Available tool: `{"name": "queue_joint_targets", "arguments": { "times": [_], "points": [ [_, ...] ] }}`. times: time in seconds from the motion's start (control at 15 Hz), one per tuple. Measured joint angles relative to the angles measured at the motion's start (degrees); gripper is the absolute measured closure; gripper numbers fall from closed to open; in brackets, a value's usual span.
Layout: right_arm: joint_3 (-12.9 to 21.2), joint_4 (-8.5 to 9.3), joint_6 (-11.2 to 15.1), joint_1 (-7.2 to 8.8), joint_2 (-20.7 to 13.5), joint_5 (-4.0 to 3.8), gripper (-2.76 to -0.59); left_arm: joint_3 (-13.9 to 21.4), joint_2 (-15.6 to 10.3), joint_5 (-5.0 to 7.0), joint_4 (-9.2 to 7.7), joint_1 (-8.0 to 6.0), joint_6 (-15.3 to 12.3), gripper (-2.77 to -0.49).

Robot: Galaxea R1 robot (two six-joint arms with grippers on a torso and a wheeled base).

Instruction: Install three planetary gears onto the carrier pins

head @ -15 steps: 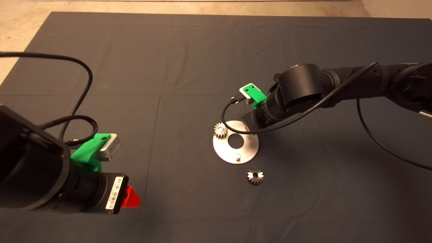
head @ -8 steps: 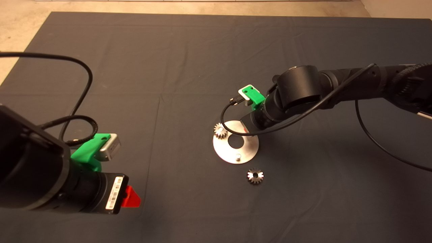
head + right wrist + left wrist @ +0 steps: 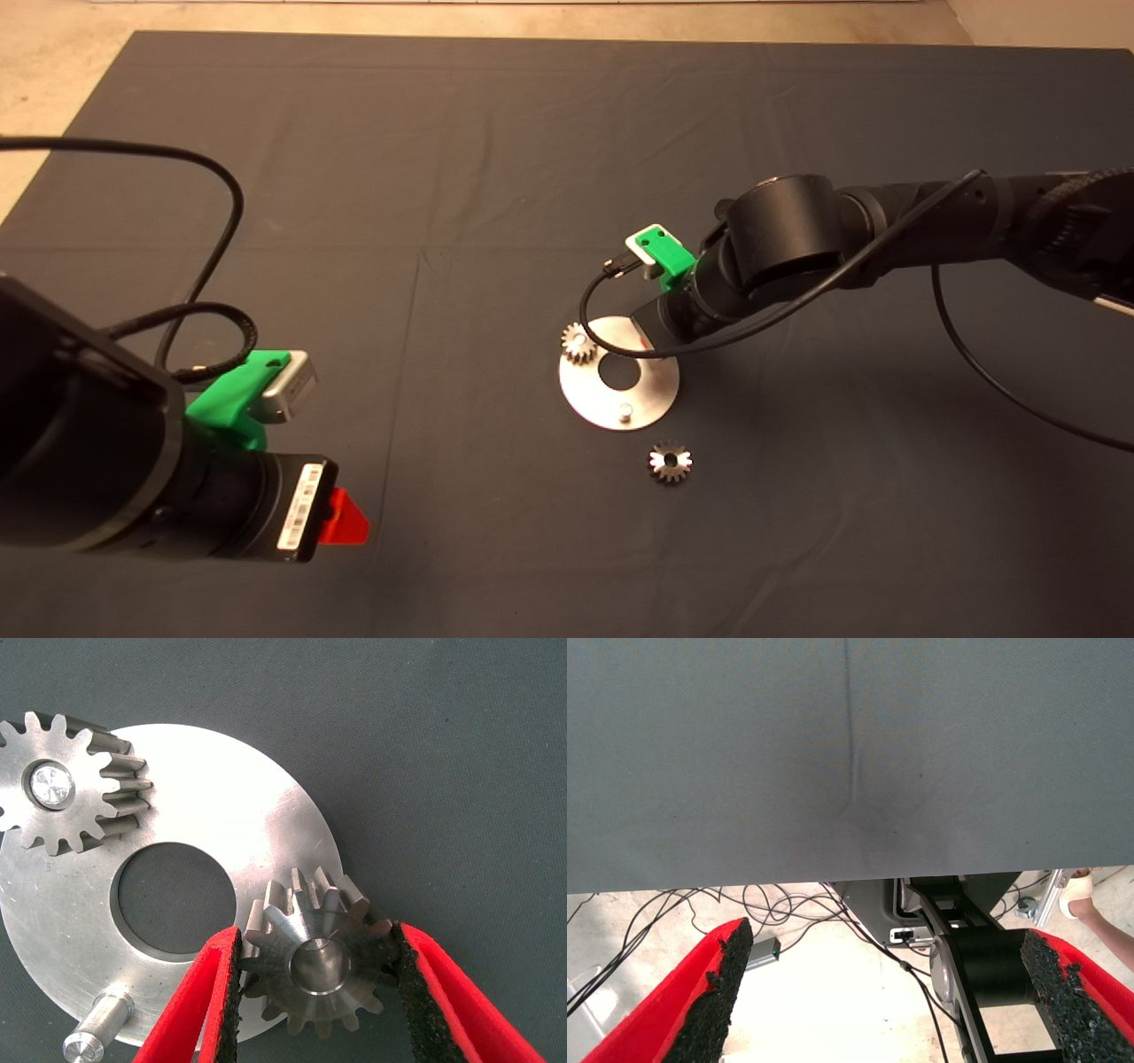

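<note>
A flat round silver disc (image 3: pixel 656 383) lies mid-mat. One planetary gear (image 3: pixel 578 342) sits on a carrier pin at the disc's left edge, also seen as the seated gear (image 3: pixel 55 787). A bare carrier pin (image 3: pixel 625 410) stands at the near edge, shown again as the bare pin (image 3: pixel 99 1026). A loose gear (image 3: pixel 670 462) lies on the mat just in front of the disc. My right gripper (image 3: pixel 646 333) hangs over the disc's far right edge. In its wrist view the right gripper (image 3: pixel 317 992) is shut on another gear (image 3: pixel 319 961), and the pin beneath is hidden. My left gripper (image 3: pixel 342 519) waits open at the lower left.
The dark mat (image 3: pixel 496 159) spreads wide around the disc. The left wrist view shows the mat's edge (image 3: pixel 833 877), floor cables (image 3: pixel 771 904), part of the robot's base (image 3: pixel 983 957) and a person's shoe (image 3: pixel 1081 893).
The right arm has shifted very slightly over the disc's far right edge. The gears, the disc and the left arm have not moved.
</note>
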Motion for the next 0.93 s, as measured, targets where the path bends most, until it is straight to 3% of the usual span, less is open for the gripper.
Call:
{"name": "queue_joint_targets", "arguments": {
  "times": [0.93],
  "points": [
    [0.2,-0.89,0.0,-0.3,0.0,-0.2,-1.07,0.0,0.0,0.0,0.0,0.0,0.0,-2.17]
  ]
}}
